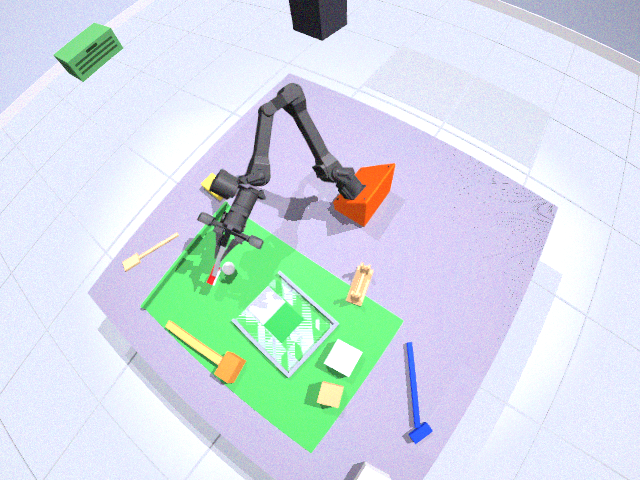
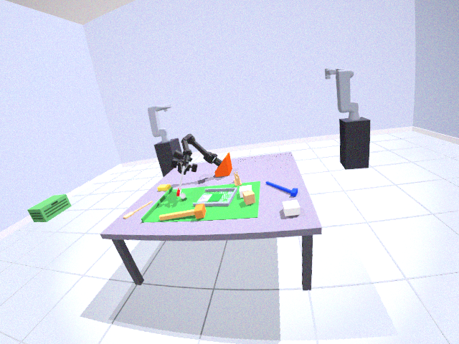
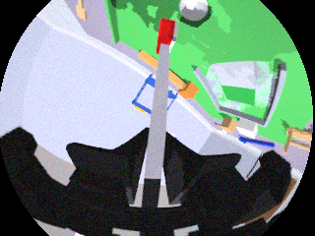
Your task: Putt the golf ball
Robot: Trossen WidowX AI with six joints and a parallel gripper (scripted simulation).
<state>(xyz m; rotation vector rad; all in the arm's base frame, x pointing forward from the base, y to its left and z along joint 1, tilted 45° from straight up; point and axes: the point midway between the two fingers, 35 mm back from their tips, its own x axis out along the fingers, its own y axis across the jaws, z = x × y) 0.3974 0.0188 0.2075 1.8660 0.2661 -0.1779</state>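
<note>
- Jaws (image 1: 223, 246) are clamped on the pale shaft of the red putter (image 1: 211, 279), which hangs almost straight down, so its red head sits low, close to the green mat (image 1: 268, 397).
- Golf ball (image 1: 228, 268) rests on the mat just beside the putter head, near the mat's far corner; from the wrist view, the ball (image 3: 193, 7) lies just up and to the right of the head (image 3: 165, 31), and I cannot tell whether they touch.
- Raised green (image 1: 283, 321) sits in the middle of the mat, framed by a grey border with sloped sides serving as the ramp; it is well apart from the ball.
- That arrangement reads as an address: head behind the ball, ball between head and green, so a push along that line should send it up the slope.
- Wooden mallet (image 1: 206, 353) lies beside the green on the counter (image 1: 465, 248); white cube (image 1: 343, 357) and tan cube (image 1: 329, 394) lie beyond it, off the likely rolling line.
- Too hard a stroke could carry the ball over the platform.
</note>
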